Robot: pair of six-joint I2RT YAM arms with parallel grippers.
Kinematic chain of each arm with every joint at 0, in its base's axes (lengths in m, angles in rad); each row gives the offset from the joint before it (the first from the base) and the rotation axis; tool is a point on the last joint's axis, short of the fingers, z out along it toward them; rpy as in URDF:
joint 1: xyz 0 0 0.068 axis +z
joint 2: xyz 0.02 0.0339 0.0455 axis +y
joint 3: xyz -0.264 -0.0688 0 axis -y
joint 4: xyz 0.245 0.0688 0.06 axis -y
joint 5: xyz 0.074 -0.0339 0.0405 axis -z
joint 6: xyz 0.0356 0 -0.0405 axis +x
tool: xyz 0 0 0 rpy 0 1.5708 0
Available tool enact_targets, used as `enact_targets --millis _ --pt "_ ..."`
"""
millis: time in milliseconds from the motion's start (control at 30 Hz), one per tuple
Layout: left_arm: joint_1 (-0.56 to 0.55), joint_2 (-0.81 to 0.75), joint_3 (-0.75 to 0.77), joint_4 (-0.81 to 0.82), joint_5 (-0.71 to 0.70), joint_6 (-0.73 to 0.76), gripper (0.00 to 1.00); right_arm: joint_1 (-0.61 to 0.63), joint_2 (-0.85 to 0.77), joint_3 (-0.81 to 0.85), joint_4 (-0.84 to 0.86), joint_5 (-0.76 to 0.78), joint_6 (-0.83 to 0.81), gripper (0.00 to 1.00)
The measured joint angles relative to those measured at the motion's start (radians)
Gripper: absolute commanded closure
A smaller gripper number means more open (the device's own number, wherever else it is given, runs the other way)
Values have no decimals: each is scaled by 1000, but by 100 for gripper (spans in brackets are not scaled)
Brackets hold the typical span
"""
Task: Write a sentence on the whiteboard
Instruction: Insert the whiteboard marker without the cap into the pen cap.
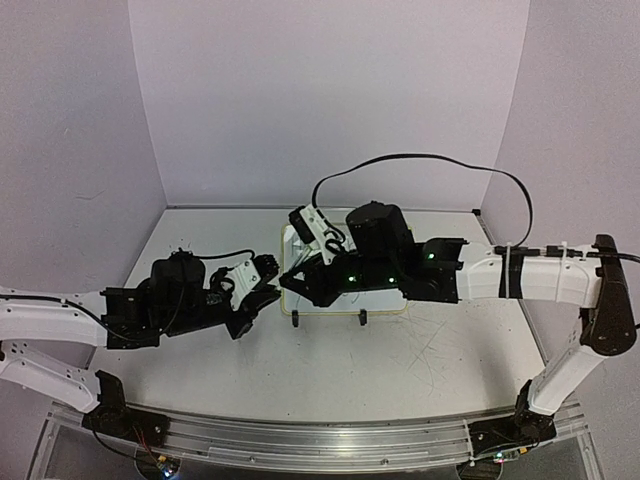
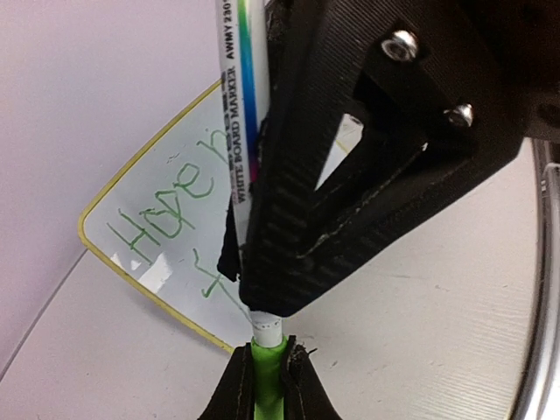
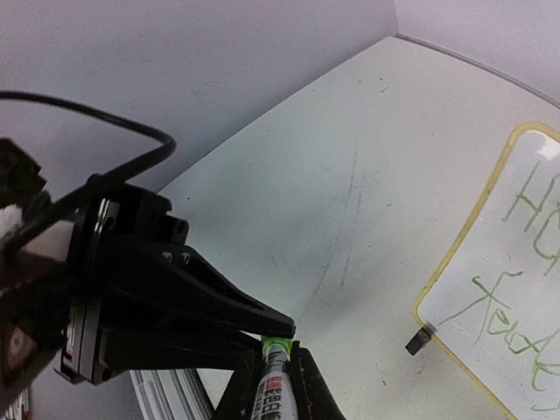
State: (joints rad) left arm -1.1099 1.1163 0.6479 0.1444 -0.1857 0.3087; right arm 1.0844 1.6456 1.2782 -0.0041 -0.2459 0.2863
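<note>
white, scuffed counter [image 1: 450, 350] carries everything. toward its back sits the whiteboard [image 2: 197, 144] on black clip feet [image 3: 420, 339]; in the top view the right arm hangs over most of it. the sentence [image 2: 166, 210] runs across the board in thin green script, with "hope" legible on the upper line and a word starting with "f" below. the rest is hidden or cut off.

the right tool [image 3: 273, 381] is clamped around the barrel of the whiteboard marker [image 2: 238, 114], just off the board's left edge. the left tool [image 2: 265, 389] meets it head-on, pinched tight on the green cap [image 2: 267, 363] at the marker's end. one tool steadies the marker while the other works the cap. since there is writing on the board, this is probably recapping.
</note>
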Motion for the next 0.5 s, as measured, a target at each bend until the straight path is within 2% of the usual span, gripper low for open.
enact_targets --millis 267,367,500 --pt "-7 -86 1 -14 248 -96 100 -7 -99 -73 3 -218 -258 100" --pt "-9 -92 1 -27 274 -117 100 -15 -100 -74 -10 -265 -303 100" --pt "-13 -84 8 -52 242 -121 100 -19 -79 -62 -16 -272 -310 100"
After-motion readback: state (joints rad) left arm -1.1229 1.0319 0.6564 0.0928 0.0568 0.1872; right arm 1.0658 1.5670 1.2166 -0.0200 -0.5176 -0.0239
